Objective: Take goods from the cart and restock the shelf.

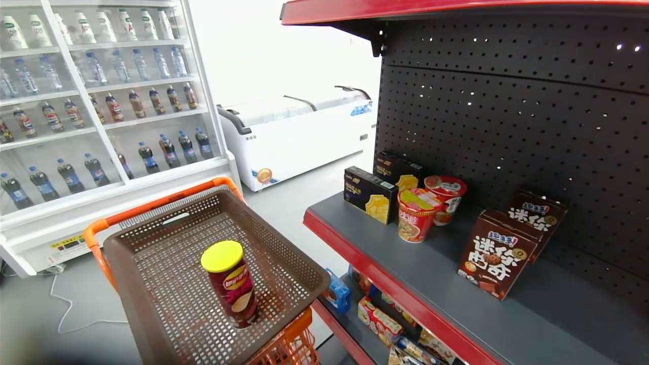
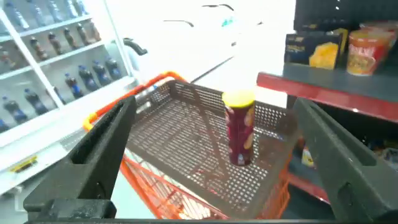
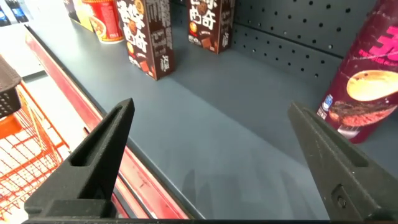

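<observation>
I have the left gripper spread wide and holding nothing. Through its wrist camera the chips can shows beyond the gap between the fingers, well apart from both. The can stands upright with its yellow lid on top, on the mesh floor of the brown cart basket, towards the side nearest the shelf. The cart's orange handle runs along the basket's far rim.

My right gripper is also spread and holding nothing, and it hangs over a bare stretch of the grey shelf just inside the red front edge. A second chips can stands on the shelf by the pegboard back, off to one side of that gripper and not touching it.

Further along the shelf stand two brown boxes, one behind the other. Past them are two red cup noodles side by side, then two dark boxes at the end nearest the chest freezer. More packets lie on the lower shelf beneath. A glass-fronted drinks cooler stands behind the cart
</observation>
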You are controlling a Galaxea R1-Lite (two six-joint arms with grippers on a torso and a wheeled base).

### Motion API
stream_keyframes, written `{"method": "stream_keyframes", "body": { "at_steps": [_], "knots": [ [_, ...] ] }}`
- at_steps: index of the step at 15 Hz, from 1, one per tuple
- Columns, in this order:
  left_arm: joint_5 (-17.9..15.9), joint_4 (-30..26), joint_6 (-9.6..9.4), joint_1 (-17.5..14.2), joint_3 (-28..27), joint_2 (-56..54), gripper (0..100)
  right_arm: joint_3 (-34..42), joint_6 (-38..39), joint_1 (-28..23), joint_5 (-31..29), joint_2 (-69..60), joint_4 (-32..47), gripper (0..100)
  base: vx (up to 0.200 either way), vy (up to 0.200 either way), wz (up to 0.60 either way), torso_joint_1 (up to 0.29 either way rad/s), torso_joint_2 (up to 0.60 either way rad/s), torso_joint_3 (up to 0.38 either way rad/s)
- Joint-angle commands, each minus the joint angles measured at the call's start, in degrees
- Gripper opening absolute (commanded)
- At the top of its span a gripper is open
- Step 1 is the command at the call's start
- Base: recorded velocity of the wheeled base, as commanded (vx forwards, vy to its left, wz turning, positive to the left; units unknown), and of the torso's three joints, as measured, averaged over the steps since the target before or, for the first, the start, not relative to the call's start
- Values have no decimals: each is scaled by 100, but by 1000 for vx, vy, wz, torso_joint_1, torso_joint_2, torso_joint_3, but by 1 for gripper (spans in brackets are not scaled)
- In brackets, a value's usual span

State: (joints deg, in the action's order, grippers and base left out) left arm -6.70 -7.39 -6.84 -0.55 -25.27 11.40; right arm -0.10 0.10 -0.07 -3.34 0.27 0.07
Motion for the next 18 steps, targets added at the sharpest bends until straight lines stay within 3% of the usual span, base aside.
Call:
{"method": "stream_keyframes", "body": {
  "at_steps": [1, 2, 3, 4, 5, 7, 9, 10, 11, 13, 16, 18],
  "knots": [
    [354, -729, -151, -68, -1428, 2112, 100, 1, -1, -1, 0, 0, 1, 100, 0, 0, 0, 0, 0, 0],
    [328, -694, -98, -7, -1472, 2552, 100, 1, -1, -1, 0, 0, 1, 100, 0, 0, 0, 0, 0, 0],
    [205, -562, 69, 11, -1516, 2903, 100, 1, -1, -1, 0, 0, 1, 100, 0, 0, 0, 0, 0, 0],
    [-191, -342, 350, 37, -1525, 3413, 100, 1, -1, -1, 0, 0, 1, 100, 0, 0, 0, 0, 0, 0],
    [-604, -43, 420, 20, -1463, 3773, 100, 1, -1, -1, 0, 0, 1, 100, 0, 0, 0, 0, 0, 0],
    [-1026, 211, 394, 28, -1217, 4424, 100, 1, -1, -1, 0, 0, 1, 100, 0, 0, 0, 0, 0, 0],
    [-1026, 1055, 438, 55, -663, 5004, 100, 1, -1, -1, 0, 0, 1, 100, 0, 0, 0, 0, 0, 0],
    [-1026, 1117, 447, 55, -637, 5030, 100, 1, -1, -1, 0, 0, 1, 100, 0, 0, 0, 0, 0, 0],
    [-1043, 2347, 526, -15, 31, 5557, 100, 1, -1, -1, 0, 0, 1, 100, 0, 0, 0, 0, 0, 0],
    [-1026, 2901, 455, 11, 488, 5953, 100, 1, -1, -1, 0, 0, 1, 100, 0, 0, 0, 0, 0, 0],
    [-1052, 4905, 455, 415, 1745, 6867, 100, 1, -1, -1, 0, 0, 1, 100, 0, 0, 0, 0, 0, 0],
    [-1043, 5458, 447, 494, 1886, 7289, 100, 1, -1, -1, 0, 0, 1, 100, 0, 0, 0, 0, 0, 0]
  ]
}}
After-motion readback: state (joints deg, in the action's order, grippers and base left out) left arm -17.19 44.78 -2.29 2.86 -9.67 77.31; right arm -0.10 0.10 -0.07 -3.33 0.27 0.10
